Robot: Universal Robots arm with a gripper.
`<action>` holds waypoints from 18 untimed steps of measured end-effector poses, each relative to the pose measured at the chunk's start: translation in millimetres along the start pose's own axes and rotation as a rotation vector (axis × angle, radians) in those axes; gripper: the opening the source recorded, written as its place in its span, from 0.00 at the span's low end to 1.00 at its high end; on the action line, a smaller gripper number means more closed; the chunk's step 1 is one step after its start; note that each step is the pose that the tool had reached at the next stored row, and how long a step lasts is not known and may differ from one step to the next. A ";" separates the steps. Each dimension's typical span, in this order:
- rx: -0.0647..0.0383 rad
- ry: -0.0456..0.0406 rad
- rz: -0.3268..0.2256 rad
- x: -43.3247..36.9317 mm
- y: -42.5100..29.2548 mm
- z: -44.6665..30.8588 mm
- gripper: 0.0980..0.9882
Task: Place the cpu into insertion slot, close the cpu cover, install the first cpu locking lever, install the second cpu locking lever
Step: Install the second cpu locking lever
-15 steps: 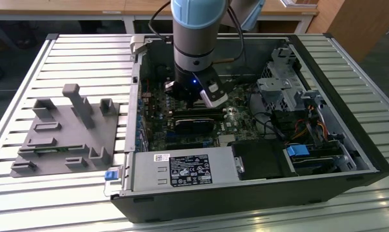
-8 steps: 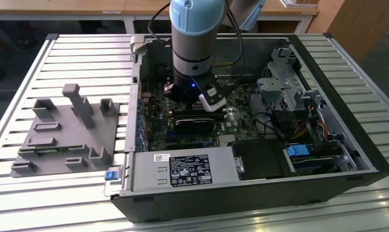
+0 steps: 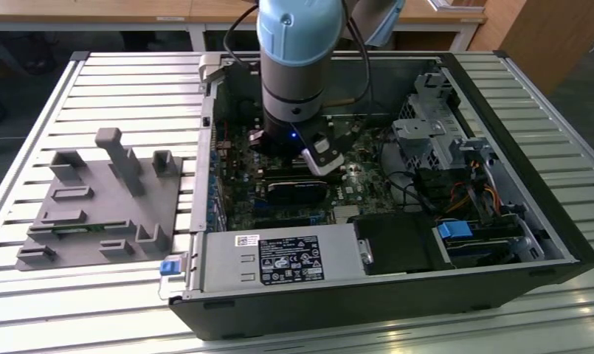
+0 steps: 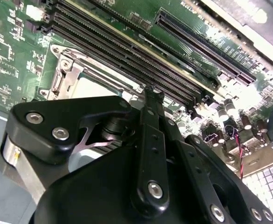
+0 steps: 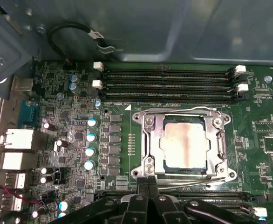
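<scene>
Under the shut, empty hand [image 5: 148, 186], the dull silver cpu [image 5: 184, 145] sits framed by its cpu cover [image 5: 219, 140].

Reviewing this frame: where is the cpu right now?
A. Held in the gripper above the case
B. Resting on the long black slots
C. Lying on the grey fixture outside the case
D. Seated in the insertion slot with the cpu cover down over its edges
D: in the first wrist view the cpu lies flat in the insertion slot, with the cpu cover framing its edges on the green board.
</scene>
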State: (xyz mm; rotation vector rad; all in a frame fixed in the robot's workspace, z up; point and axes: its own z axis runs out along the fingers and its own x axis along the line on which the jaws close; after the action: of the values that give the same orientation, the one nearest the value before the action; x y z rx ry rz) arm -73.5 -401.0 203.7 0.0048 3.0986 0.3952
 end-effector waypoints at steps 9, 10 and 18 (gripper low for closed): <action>-0.021 0.0000 0.001 4.3 -2.1 5.3 0.01; -0.023 0.0000 0.001 4.8 -2.2 5.8 0.01; -0.028 0.0000 0.001 5.3 -3.2 9.4 0.01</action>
State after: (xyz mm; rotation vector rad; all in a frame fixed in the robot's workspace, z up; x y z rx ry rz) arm -78.6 -401.6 193.7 0.0054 3.0928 0.4383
